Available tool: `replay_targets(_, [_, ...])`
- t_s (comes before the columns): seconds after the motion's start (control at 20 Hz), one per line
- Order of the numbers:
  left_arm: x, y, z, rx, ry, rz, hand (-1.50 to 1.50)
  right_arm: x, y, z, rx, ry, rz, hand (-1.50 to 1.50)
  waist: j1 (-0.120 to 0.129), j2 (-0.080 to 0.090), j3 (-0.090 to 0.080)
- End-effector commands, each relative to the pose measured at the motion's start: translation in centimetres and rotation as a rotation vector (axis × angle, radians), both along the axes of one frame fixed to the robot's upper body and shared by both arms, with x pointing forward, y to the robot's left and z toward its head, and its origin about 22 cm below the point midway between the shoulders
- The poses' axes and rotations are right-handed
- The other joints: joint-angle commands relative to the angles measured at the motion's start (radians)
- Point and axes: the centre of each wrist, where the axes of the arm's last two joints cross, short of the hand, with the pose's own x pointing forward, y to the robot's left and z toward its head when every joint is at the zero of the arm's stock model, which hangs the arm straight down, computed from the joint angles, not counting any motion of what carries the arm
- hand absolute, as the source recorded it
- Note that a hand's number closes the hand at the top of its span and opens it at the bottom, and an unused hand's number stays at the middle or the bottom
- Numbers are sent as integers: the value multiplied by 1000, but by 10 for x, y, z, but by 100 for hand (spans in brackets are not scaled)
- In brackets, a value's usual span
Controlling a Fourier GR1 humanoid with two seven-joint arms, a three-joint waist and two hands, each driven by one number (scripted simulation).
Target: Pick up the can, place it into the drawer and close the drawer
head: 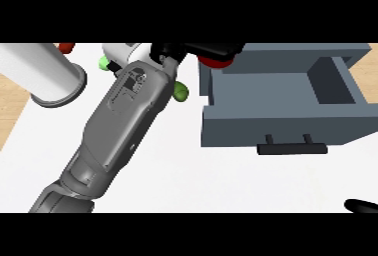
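Can point(216, 62) under left hand's point(183, 49) fingers point(221, 49), over drawer point(280, 117)

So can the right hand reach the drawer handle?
Probably yes: the right hand shows at the lower right, the handle faces the robot, and nothing shows between them.

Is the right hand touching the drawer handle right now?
Apart. The head view shows bare counter between the right hand, at the lower right edge, and the drawer handle.
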Motion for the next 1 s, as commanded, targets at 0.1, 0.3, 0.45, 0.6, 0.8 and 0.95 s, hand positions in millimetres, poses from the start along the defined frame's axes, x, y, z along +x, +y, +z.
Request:
replay_targets(0.1, [10,-32,37,41,5,25,150,-4,0,1,17,-19,-10,-150,-23,5,0])
replay_targets(0.3, [11,-46,46,62,39,22,150,5,-9,-14,19,-35,19,-150,-31,7,1])
replay_targets(0.45, [12,-58,65,83,17,26,150,7,4,2,-14,-18,40,-150,-39,10,1])
replay_targets(0.6, [15,-59,59,91,14,10,150,4,-1,-8,8,-26,14,-150,-44,11,2])
replay_targets(0.8, [19,-65,63,141,35,54,150,14,-1,19,9,-28,39,-150,-53,16,1])
replay_targets(0.95, [18,-68,57,137,29,76,150,13,3,12,-5,-43,50,-150,-69,17,2])
